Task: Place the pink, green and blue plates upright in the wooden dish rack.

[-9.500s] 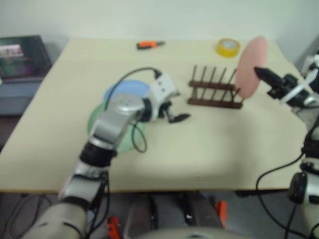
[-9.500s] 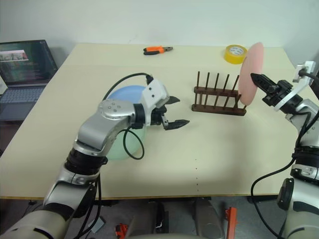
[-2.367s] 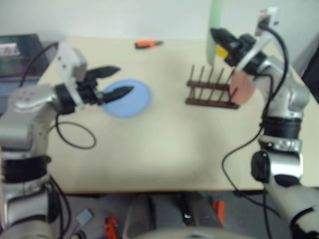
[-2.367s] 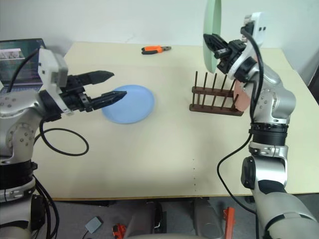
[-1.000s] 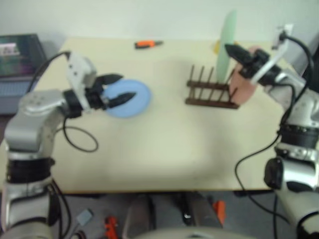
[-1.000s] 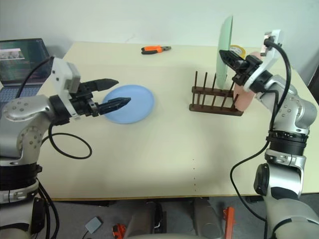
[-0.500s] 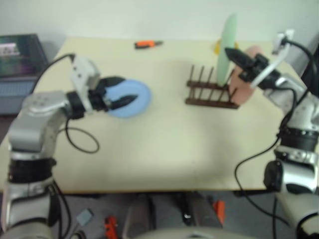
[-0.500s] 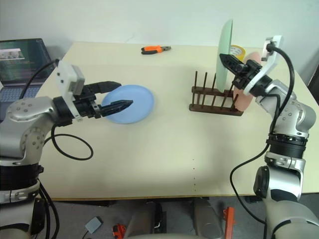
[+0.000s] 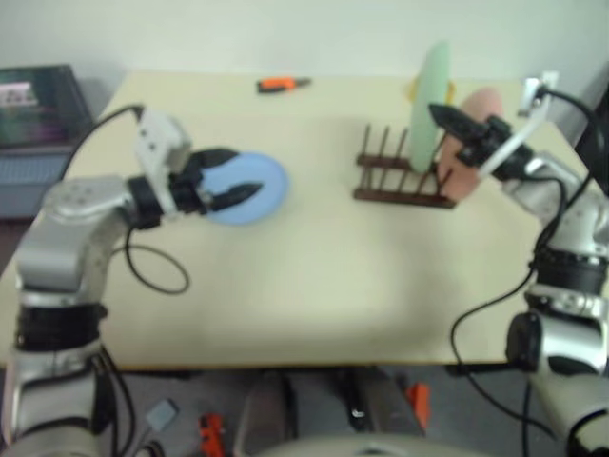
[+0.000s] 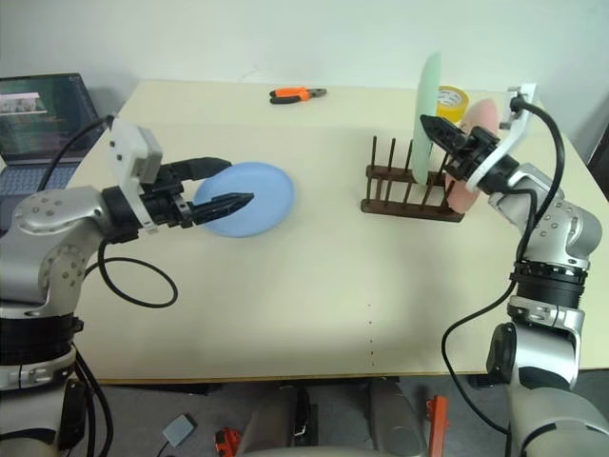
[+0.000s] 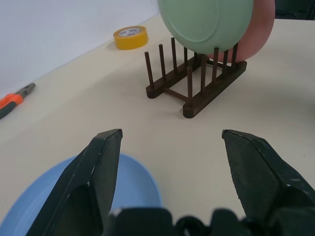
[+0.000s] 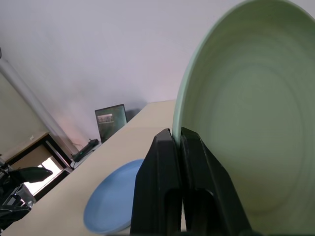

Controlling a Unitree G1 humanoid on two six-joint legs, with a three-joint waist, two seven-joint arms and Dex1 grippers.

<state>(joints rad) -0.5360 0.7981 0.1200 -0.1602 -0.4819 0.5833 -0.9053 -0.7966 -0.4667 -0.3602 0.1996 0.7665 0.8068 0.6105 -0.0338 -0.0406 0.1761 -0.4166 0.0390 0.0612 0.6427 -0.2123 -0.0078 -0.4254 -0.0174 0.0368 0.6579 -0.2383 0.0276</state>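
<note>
On the pale wooden table (image 10: pixel 314 286), nearest the robot on its left side, the left gripper (image 10: pixel 217 184) hangs just above the surface with its two black fingers spread apart and nothing between them. Its fingertips reach over the near edge of the round pale-blue plate (image 10: pixel 252 198), which lies flat on the table; whether they touch it cannot be told.

Farther back and to the right stands the small dark brown wooden dish rack (image 10: pixel 411 186), two low rails with rows of thin upright pegs. At its right end a round pink plate (image 10: pixel 469 152) stands on edge against the pegs.

Over the rack, the right gripper (image 10: pixel 436 129) has its fingers pressed together on the rim of the round pale-green plate (image 10: pixel 427 86), pinching it. That plate is held upright, edge toward the robot, its lower edge just above the pegs near the rack's right half, close beside the pink plate.

Behind the rack a yellow roll of tape (image 10: pixel 450 97) lies near the table's far edge. Pliers with orange handles (image 10: pixel 298 94) lie at the far edge near the middle, and an open laptop (image 10: pixel 40 114) sits off the table's left side.
</note>
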